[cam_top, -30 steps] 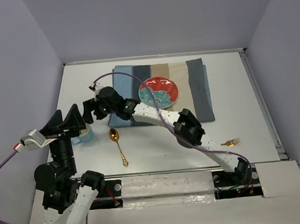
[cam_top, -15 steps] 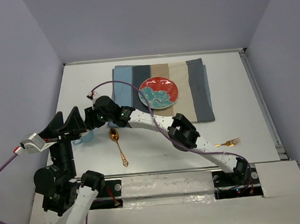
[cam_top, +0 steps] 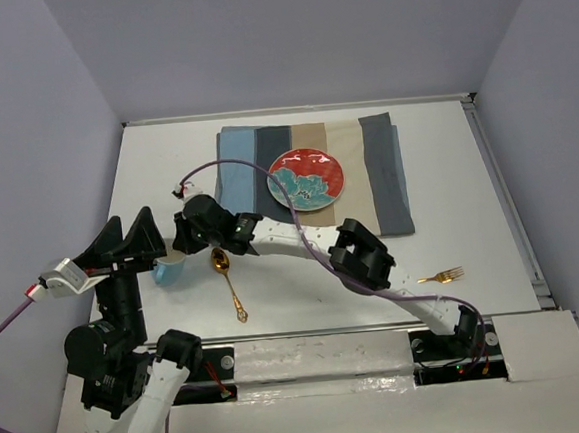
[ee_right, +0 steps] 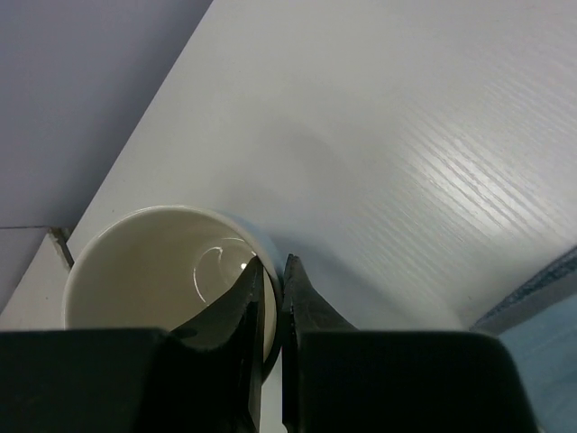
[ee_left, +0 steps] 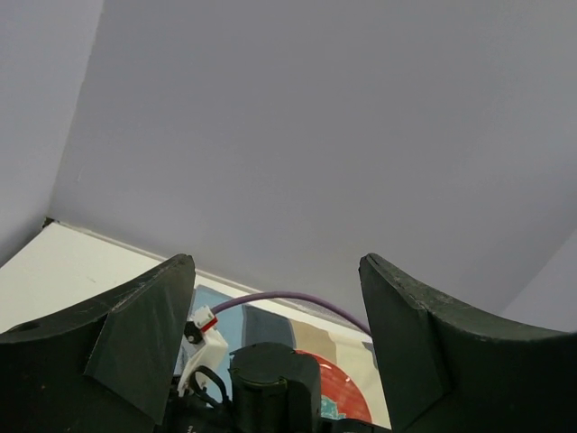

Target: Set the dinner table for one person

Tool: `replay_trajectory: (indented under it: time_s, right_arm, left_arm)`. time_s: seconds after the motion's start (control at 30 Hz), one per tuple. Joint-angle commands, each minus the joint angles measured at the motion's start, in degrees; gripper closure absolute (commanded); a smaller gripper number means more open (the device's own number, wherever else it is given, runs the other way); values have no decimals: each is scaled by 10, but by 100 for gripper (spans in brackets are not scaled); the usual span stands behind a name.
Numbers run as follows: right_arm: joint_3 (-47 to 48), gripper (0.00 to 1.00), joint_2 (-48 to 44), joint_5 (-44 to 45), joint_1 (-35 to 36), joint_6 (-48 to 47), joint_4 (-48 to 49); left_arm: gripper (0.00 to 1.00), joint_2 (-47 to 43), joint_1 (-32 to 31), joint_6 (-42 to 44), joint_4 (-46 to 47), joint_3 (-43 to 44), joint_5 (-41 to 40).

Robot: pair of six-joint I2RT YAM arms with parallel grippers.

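Item one, right gripper (ee_right: 273, 271): I read its jaws as drawn narrow and pinched on the rim of a cup (ee_right: 153, 271), one finger inside the white bowl and the other against the pale blue outer wall. Item two, left gripper (ee_left: 275, 260): jaws spread wide with nothing between them, raised off the surface and facing the back wall. Item three, the dinner table (cam_top: 446, 164): the white top lies directly beneath the right jaws and carries the cup, which stands upright near the table's left edge. Item four, gold spoon (cam_top: 226, 280): flat on the table just to the right of the right jaws, bowl end nearest them. Item five, striped mat (cam_top: 381, 169): beyond and to the right of those jaws, its blue corner near them. Item six, red and teal plate (cam_top: 307, 179): on the mat, well apart from both jaws. Item seven, gold fork (cam_top: 443, 277): far right of the jaws, near the table's front edge.
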Motion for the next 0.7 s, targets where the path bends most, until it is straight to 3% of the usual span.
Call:
replay_trajectory:
  time_s: [0.0, 0.13, 0.2, 0.3, 0.43, 0.47, 0.67]
  right_arm:
    - [-42, 100, -134, 50, -15, 3, 116]
    - [-209, 100, -271, 80, -80, -27, 170]
    - [-301, 100, -342, 93, -149, -43, 175]
    - [-384, 100, -404, 102, -261, -70, 165]
    - [-386, 100, -410, 124, -387, -134, 106]
    - [-359, 100, -402, 129, -432, -154, 78]
    - [-214, 100, -295, 106, -539, -185, -23]
  left_arm:
    - [15, -7, -4, 3, 22, -1, 1]
    - [15, -5, -11, 4, 21, -4, 10]
    - [15, -4, -19, 0, 21, -6, 28]
    - [5, -2, -33, -1, 27, -8, 51]
    - [4, -2, -45, 0, 27, -8, 52]
    - [3, -2, -48, 0, 26, -8, 54]
    - [1, 6, -56, -3, 25, -8, 58]
